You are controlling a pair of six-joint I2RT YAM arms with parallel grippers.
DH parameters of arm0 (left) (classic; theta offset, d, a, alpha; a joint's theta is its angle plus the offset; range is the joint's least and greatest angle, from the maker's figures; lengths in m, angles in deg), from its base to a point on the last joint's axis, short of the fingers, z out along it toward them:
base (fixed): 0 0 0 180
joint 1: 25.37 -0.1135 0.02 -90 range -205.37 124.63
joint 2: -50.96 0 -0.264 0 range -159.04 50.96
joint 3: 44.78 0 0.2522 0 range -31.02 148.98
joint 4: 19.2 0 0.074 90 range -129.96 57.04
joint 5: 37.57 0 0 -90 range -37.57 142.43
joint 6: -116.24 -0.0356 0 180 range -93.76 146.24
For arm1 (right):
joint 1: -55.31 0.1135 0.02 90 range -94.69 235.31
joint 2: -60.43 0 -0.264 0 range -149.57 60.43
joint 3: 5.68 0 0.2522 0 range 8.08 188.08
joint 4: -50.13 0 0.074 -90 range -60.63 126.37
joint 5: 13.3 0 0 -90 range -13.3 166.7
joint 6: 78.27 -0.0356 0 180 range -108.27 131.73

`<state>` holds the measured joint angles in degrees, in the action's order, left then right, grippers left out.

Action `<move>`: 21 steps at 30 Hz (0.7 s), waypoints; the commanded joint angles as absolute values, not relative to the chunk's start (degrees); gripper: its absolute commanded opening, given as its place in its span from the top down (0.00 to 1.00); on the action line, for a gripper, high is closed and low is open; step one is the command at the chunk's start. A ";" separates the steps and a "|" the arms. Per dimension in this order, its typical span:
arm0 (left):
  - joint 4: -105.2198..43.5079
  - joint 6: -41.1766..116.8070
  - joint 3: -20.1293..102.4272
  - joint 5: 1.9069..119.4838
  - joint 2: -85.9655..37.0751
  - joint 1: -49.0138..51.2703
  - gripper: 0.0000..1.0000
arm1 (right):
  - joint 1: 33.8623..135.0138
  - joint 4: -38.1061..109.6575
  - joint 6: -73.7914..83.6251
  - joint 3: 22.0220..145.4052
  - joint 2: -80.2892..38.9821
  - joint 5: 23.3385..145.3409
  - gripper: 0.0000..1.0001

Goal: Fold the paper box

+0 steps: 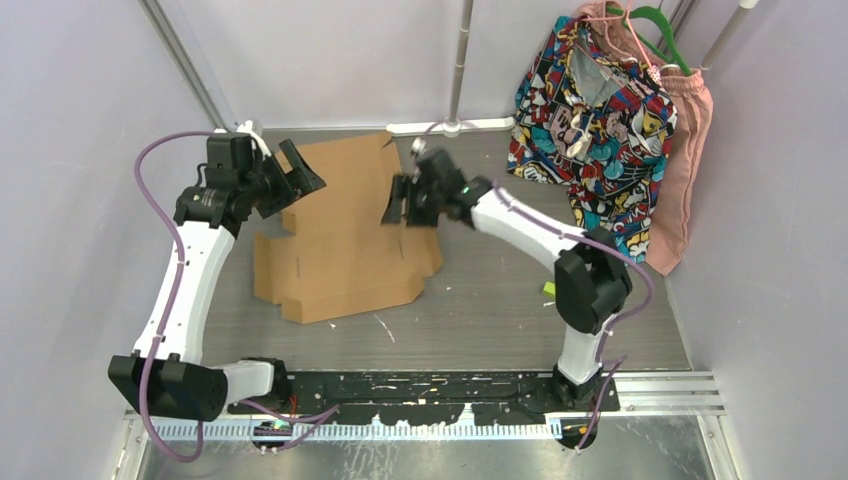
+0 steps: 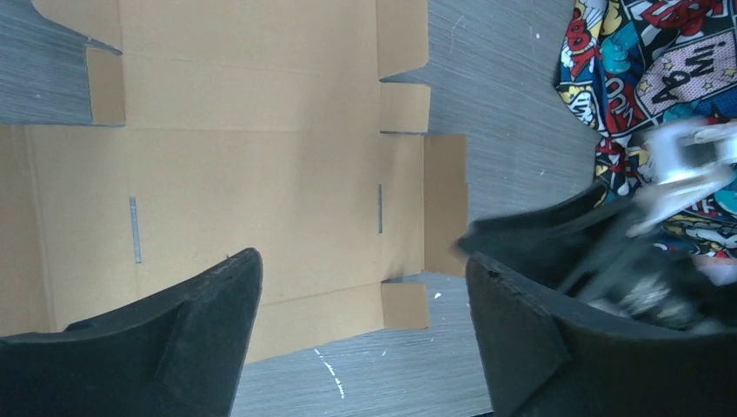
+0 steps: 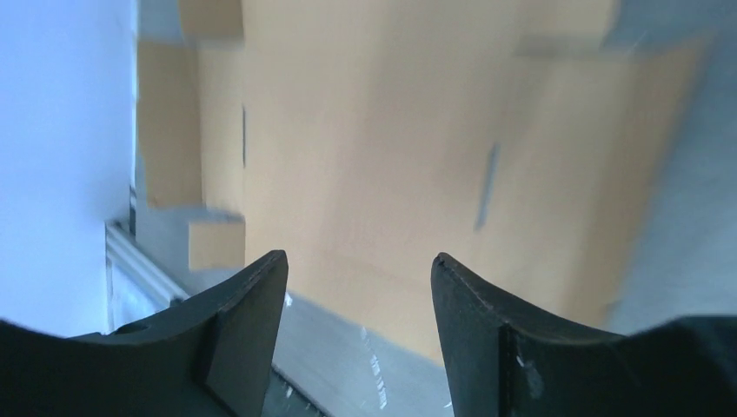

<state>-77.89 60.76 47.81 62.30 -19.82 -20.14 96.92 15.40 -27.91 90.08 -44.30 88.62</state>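
The only lettering in sight is on the comic-print garment (image 1: 590, 130) hanging at the far right. The left wrist view catches its panels (image 2: 660, 52) with bold cartoon letters, too cropped and slanted to read as words. Beside it hang a pink garment (image 1: 685, 170) and a green hanger (image 1: 660, 25). The paper box (image 1: 345, 235) is a plain brown die-cut sheet lying flat and unfolded on the grey table (image 1: 500, 300), in the far-left part between the two arms. Its far edge runs close to the foot of the back wall and its near edge sits skewed toward the left arm's base. Its outline is stepped with tabs and notches, and two thin slots (image 2: 135, 228) (image 2: 380, 208) cut the middle panel. The left gripper (image 1: 295, 183) hangs over the sheet's far-left corner with its jaws spread and nothing between them, only cardboard showing below (image 2: 362, 261). The right gripper (image 1: 398, 205) is at the sheet's right edge, its jaws likewise apart and empty (image 3: 358, 261); I cannot tell whether either touches the board. Bare table stretches right of the sheet toward the clothes and forward to the metal rail (image 1: 660, 390), with a small yellow-green scrap (image 1: 549, 288) near the right arm.
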 commanded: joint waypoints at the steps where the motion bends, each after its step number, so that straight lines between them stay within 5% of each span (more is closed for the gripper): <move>1: -76.11 61.91 46.69 64.88 -20.27 -20.27 0.02 | 89.95 5.57 -9.31 100.69 -43.13 86.61 0.33; 10: -70.82 64.47 37.41 65.83 -17.12 -18.38 0.04 | 83.52 3.55 2.30 116.39 -61.28 88.09 0.34; 21: -72.00 63.78 34.35 62.91 -16.63 -14.68 0.06 | 78.92 26.21 -3.10 114.36 -68.42 99.14 0.30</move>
<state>-74.35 63.75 34.65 64.09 -18.05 -15.68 81.27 11.92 -0.39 114.32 -72.26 93.32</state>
